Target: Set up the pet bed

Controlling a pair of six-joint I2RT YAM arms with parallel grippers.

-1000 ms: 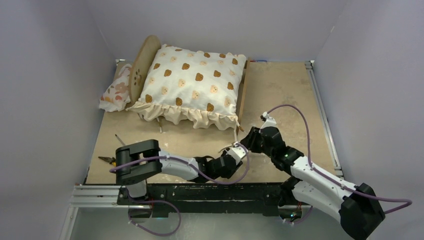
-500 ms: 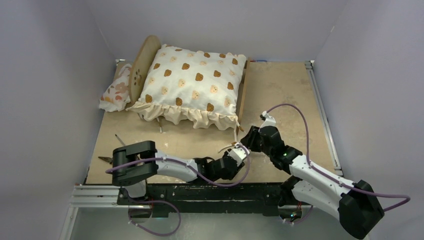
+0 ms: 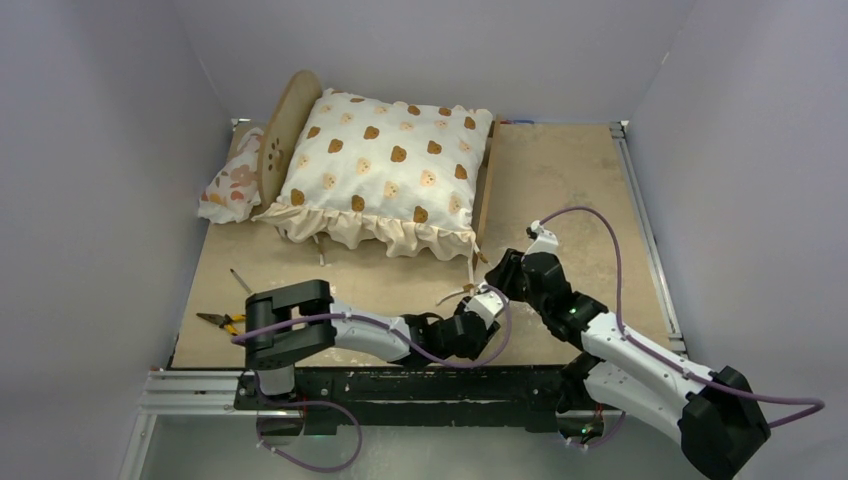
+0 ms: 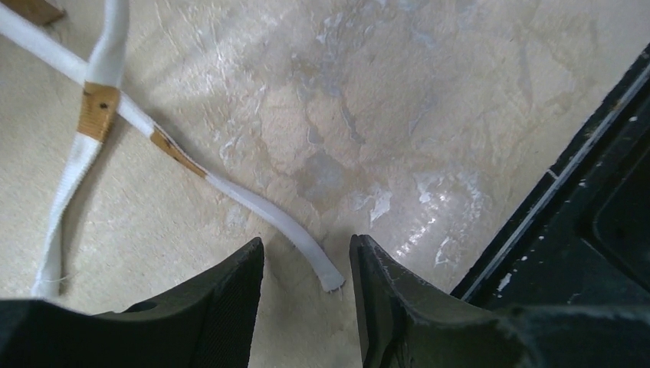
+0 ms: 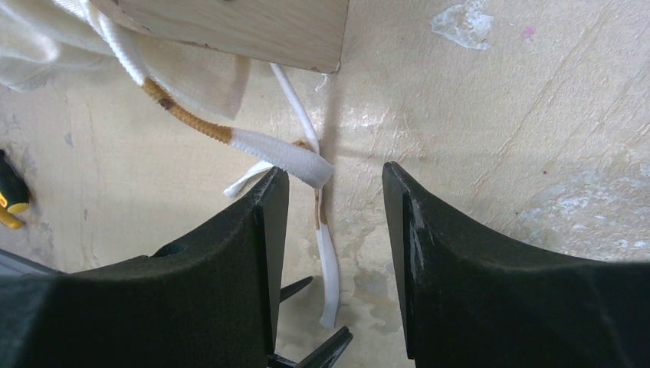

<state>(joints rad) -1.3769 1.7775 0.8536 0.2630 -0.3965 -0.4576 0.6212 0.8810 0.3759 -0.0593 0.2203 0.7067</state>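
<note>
Pet bed (image 3: pixel 286 112) sits just left of centre at the back of your table (image 3: pixel 560 180) under the bear-print cushion (image 3: pixel 385 165). Your left hand (image 4: pixel 306 261) and right hand (image 5: pixel 333 199) stand close together, each straddling a white tie (image 4: pixel 253 203) without gripping it.

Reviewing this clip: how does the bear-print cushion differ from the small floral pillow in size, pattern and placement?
Size: the bear-print cushion is far larger than the floral pillow. Pattern: the cushion shows brown and tan bear faces on cream; the pillow has pinkish-brown flowers. Placement: the cushion lies on the pet bed, inside its headboard; the pillow sits outside, behind the headboard, on the table. Both are soft, light printed fabric.
</note>
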